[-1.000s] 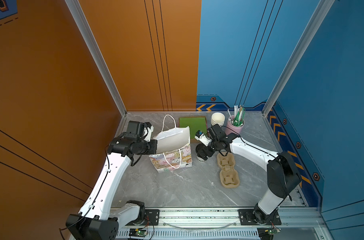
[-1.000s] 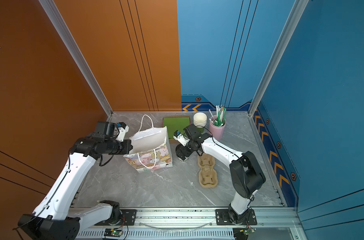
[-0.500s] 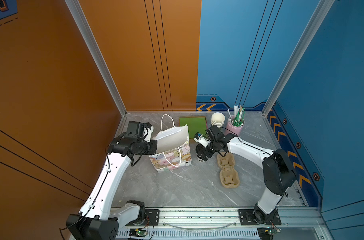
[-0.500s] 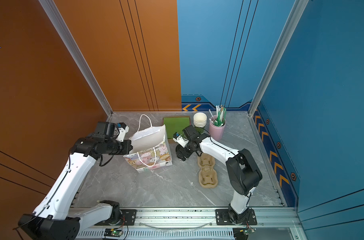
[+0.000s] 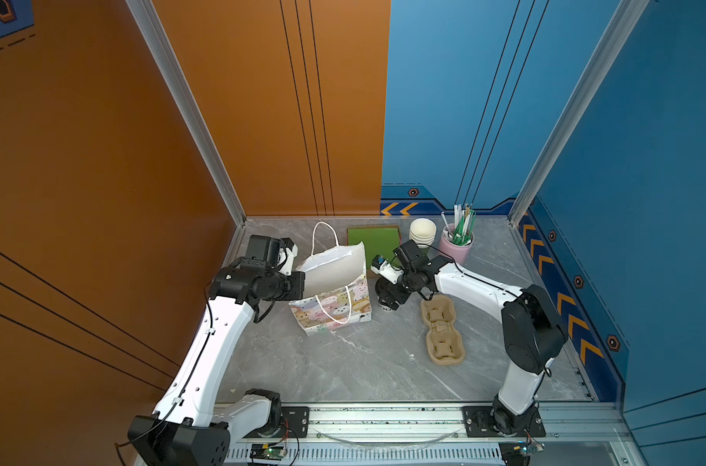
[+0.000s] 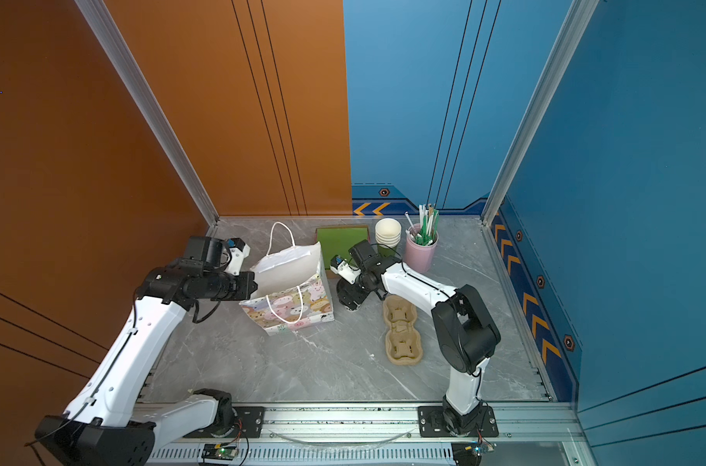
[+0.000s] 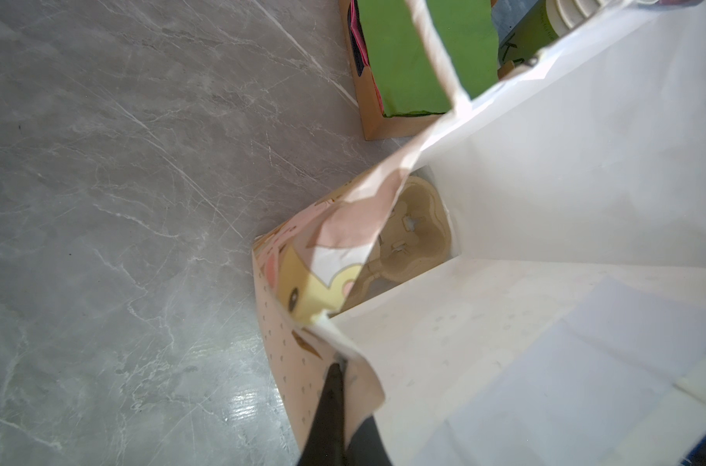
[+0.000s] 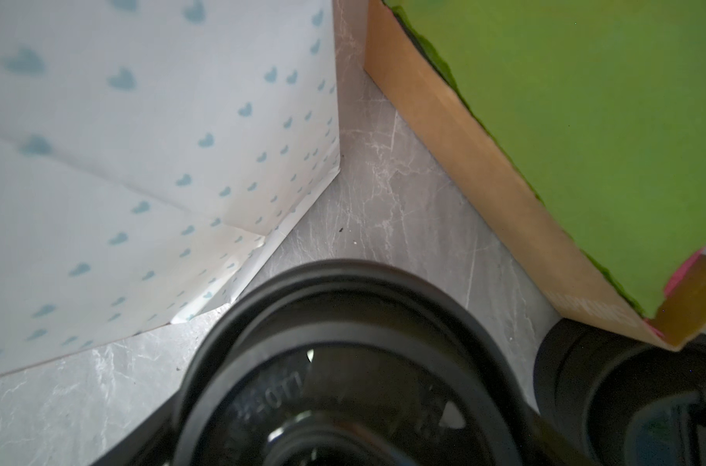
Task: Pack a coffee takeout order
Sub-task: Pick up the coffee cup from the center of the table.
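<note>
A pastel cartoon gift bag [image 5: 335, 290] stands at the left middle of the table. My left gripper [image 7: 337, 369] is shut on its near rim and holds the mouth apart. A beige pulp carrier [image 7: 416, 234] lies on the bag's floor. Right of the bag, my right gripper [image 5: 388, 300] points down. A round black lid [image 8: 343, 363] sits between its wide-set jaws; what is under the lid is hidden. Green napkins [image 5: 373, 242] lie in a brown box behind. A stack of white cups [image 5: 423, 233] stands at the back.
A second beige carrier [image 5: 442, 331] lies on the table right of my right gripper. The pink tin of straws [image 5: 458, 248] stands beside the cups. More black lids [image 8: 593, 387] sit by the napkin box corner. The bag's side is close to the lid.
My right gripper has shifted slightly left toward the bag and closed a little around the lid. The left arm and the bag have stayed still.
</note>
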Robot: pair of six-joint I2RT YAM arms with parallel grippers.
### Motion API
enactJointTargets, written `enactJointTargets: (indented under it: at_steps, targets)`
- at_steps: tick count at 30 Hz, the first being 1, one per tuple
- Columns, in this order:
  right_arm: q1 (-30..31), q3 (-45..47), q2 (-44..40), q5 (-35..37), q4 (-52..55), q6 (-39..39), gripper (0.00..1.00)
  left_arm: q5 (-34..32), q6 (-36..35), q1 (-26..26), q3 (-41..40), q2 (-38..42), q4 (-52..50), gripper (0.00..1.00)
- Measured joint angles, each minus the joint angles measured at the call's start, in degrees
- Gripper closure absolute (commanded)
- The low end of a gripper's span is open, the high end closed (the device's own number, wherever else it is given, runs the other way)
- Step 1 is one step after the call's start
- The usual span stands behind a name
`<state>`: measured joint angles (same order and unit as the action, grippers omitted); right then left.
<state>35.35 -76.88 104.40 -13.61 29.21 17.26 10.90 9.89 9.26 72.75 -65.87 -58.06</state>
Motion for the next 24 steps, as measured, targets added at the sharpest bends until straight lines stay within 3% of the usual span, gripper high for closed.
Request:
enactJointTargets:
  at_steps: [11,17,24]
  targets:
    - [0.3,-0.1,2.3,1.9,1.9,0.8,0.09,0.0,0.0,-0.3,0.0,0.1,0.0,1.0]
    - [0.3,-0.7,2.3,1.9,2.2,0.7,0.0,0.0,0.0,-0.3,0.0,0.1,0.0,1.0]
    - [0.3,-1.2,2.3,2.3,2.3,0.7,0.0,0.0,0.0,-0.3,0.0,0.2,0.0,1.0]
